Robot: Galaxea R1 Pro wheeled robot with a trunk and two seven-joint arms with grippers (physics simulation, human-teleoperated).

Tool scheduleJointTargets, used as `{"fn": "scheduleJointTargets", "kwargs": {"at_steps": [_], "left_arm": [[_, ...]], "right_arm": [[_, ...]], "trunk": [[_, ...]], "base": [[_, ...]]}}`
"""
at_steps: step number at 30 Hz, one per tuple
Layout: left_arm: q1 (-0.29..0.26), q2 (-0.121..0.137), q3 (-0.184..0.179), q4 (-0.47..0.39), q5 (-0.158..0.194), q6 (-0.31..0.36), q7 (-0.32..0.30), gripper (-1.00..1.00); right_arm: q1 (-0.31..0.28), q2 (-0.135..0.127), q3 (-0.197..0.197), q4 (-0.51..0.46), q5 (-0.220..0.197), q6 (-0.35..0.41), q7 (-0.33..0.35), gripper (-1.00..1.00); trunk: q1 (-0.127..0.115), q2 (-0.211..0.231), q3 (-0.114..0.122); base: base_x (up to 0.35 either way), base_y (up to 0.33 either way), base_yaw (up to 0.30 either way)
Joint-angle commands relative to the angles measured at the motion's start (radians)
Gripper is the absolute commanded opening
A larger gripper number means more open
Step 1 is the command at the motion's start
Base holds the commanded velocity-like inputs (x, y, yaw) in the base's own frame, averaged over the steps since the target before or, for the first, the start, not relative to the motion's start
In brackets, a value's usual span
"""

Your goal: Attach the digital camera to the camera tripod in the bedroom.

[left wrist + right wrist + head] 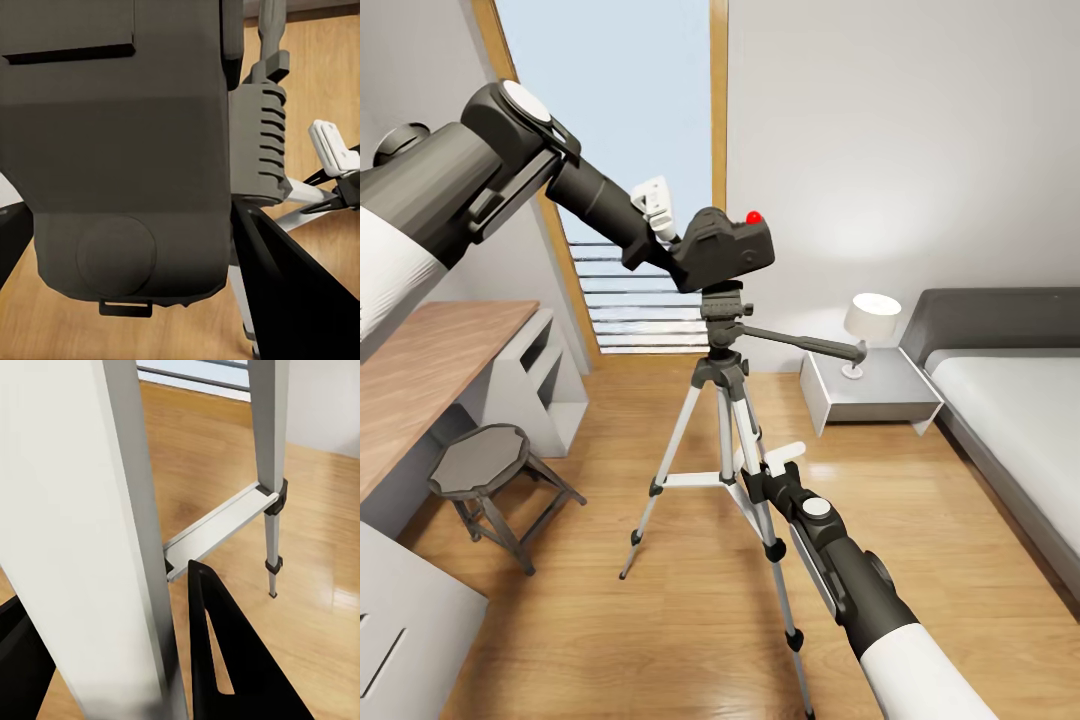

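The camera tripod (725, 440) is seen standing on the light wood floor (660, 620) of the bedroom, in front of the tall window (610, 150). The digital camera (722, 250) is held in the closed jaws of the left gripper (675, 240), just on the tripod head. One tripod leg is clamped between the jaws of the right gripper (752, 478). Beside the tripod a grey stool (485, 465) is placed by the wooden worktop (420, 370), and a bed (1010, 400) is seen at the other side.

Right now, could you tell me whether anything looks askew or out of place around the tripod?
The digital camera, held by the left gripper, sits tilted over the camera tripod head rather than level. The right gripper closes around one leg.
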Motion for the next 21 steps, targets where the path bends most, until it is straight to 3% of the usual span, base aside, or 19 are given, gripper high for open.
{"fn": "scheduleJointTargets", "kwargs": {"at_steps": [1,17,18,21], "left_arm": [[-0.002,0.000,-0.005,0.001,0.008,0.007,0.000,-1.00],[-0.002,-0.001,-0.006,0.003,0.002,0.007,0.001,-1.00],[-0.002,0.000,-0.006,0.003,0.002,0.007,0.001,1.00],[-0.002,0.000,-0.006,0.003,-0.001,0.008,0.002,1.00]], "right_arm": [[-0.001,0.000,-0.001,-0.002,0.012,0.005,0.005,-1.00],[-0.001,0.000,-0.001,-0.002,0.012,0.005,0.005,-1.00],[-0.001,0.000,-0.001,-0.002,0.012,0.005,0.005,-1.00],[-0.001,0.000,-0.001,-0.002,0.012,0.005,0.005,-1.00]], "trunk": [[0.001,-0.002,-0.002],[0.001,-0.002,-0.002],[0.001,-0.002,-0.002],[0.001,-0.002,-0.002]], "base": [[0.000,0.000,0.000],[0.000,0.000,0.000],[0.000,0.000,0.000],[0.000,0.000,0.000]]}}
